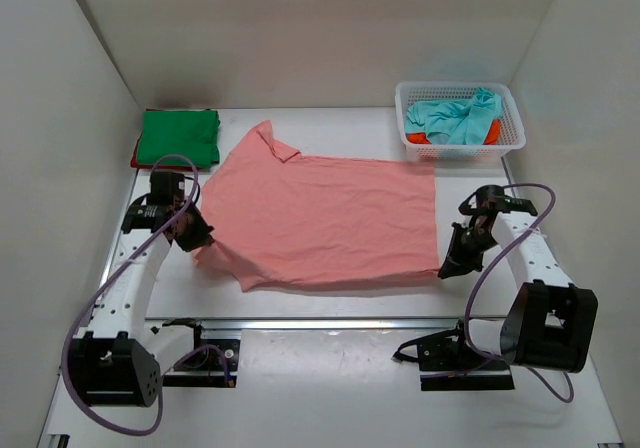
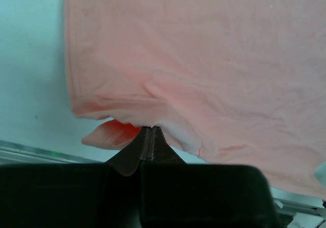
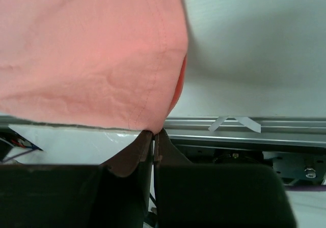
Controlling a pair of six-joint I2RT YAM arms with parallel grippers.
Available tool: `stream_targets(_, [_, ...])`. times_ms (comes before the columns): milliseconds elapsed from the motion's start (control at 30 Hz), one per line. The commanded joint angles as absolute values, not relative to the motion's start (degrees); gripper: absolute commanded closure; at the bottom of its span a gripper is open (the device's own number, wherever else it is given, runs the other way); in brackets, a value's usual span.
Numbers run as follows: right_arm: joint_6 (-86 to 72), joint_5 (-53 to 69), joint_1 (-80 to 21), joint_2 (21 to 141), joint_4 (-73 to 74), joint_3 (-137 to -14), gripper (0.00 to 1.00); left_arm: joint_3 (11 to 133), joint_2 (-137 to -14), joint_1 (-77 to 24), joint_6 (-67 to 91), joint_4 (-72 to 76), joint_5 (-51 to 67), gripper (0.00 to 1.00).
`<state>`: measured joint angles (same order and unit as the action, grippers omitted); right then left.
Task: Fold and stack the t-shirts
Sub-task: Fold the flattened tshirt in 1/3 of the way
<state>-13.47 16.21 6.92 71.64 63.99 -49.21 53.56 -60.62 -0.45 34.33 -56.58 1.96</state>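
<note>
the salmon pink t-shirt (image 1: 330, 218) is seen spread across the middle of the desk (image 1: 330, 363), its straight hem edge turned to the right and one sleeve pointing to the far left. its near left corner is pinched by the left end effector (image 1: 197, 236); in the left wrist view the jaws are pressed together with a fold of the cloth caught between them. the near right corner is gripped in the same way by the right end effector (image 1: 450, 265), the hem corner being clamped between closed jaws.

a folded green t-shirt (image 1: 178, 136) is laid on a red t-shirt (image 1: 136, 154) at the far left corner, just beside the spread shirt. a teal t-shirt (image 1: 460, 118) and an orange-red t-shirt (image 1: 492, 133) are bundled in the white mesh basket (image 1: 512, 133) at the far right.
</note>
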Motion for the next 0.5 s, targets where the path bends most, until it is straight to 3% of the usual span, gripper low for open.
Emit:
stream_targets(0, [-12.92, 16.87, 8.96, 73.47, 60.04, -50.8, 1.0, 56.95, -62.92, 1.74, 34.71, -52.3, 2.98, 1.0])
stream_targets(467, [-13.62, 17.23, 9.14, 83.75, 54.23, -56.68, 1.0, 67.58, -77.77, 1.67, 35.86, -49.3, 4.57, 1.0])
